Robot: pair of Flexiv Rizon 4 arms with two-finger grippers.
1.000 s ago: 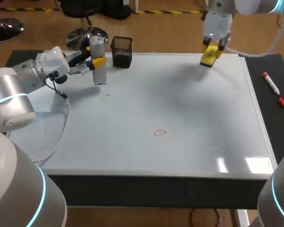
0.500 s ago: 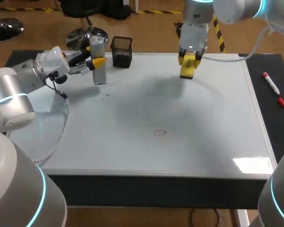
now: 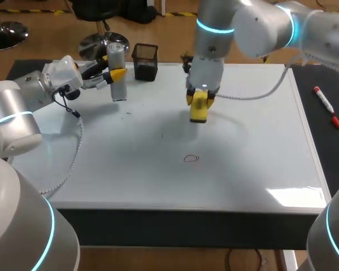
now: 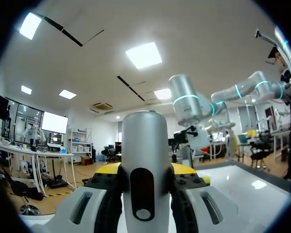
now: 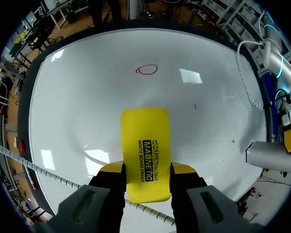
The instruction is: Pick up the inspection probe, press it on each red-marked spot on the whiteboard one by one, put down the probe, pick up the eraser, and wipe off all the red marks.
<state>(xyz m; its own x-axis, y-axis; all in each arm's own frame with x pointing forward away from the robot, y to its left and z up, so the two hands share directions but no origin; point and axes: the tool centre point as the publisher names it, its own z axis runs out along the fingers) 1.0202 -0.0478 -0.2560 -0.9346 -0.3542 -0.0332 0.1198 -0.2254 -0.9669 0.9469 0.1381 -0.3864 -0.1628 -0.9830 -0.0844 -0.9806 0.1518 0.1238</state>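
Observation:
My right gripper (image 3: 199, 105) hangs over the middle of the whiteboard (image 3: 243, 141), shut on the yellow eraser (image 3: 199, 109) (image 5: 144, 153). A small red circle mark (image 3: 191, 158) (image 5: 147, 70) lies on the board ahead of the eraser, apart from it. At the board's far left my left gripper (image 3: 113, 75) is shut on the grey cylindrical probe (image 3: 117, 72) (image 4: 144, 174), which stands upright between its fingers. In the right wrist view the probe (image 5: 269, 156) and the left arm appear off to the side.
A black mesh pen cup (image 3: 145, 61) stands at the far edge beside the probe. A red marker (image 3: 327, 105) lies on the dark mat right of the board. A grey cable (image 3: 73, 152) runs from my left arm across the board's left side.
My right arm has carried the eraser from the far right corner leftward and nearer, over the board's middle toward the red circle. The left arm and probe have stayed still.

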